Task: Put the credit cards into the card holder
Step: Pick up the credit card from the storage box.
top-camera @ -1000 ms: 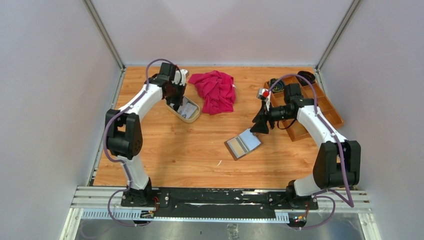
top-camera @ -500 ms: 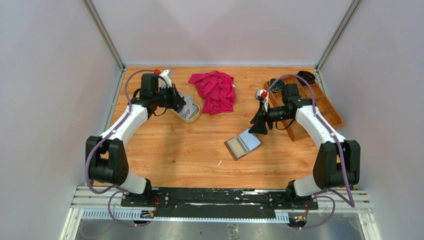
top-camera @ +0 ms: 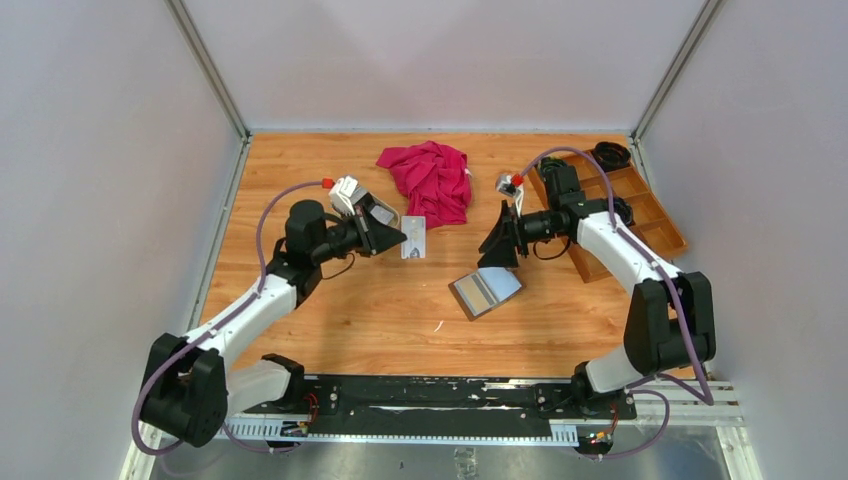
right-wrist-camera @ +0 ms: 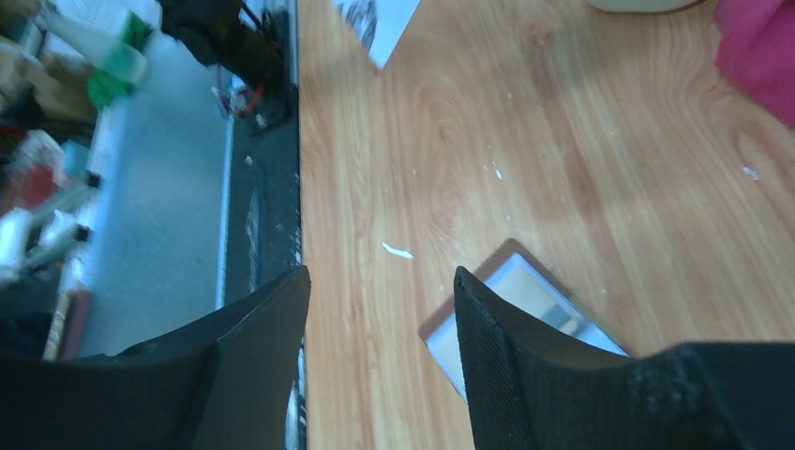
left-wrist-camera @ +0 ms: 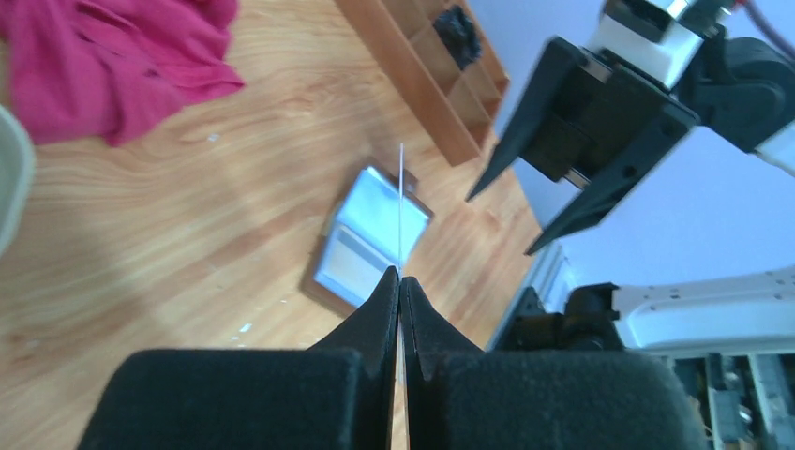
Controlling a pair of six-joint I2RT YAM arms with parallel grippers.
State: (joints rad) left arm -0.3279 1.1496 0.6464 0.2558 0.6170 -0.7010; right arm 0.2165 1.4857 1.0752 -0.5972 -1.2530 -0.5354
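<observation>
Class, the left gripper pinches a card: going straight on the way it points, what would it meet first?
Most likely the right gripper, straight ahead of the left gripper and its card; the open card holder lies on the table, below and to the near side of that line, though depth is unclear.

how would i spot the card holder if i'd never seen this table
On the wooden table, look just right of centre, on the near side of the red cloth and left of the wooden compartment tray. The card holder lies open and flat there, the only brown-edged rectangle with a pale grey lining facing up.
</observation>
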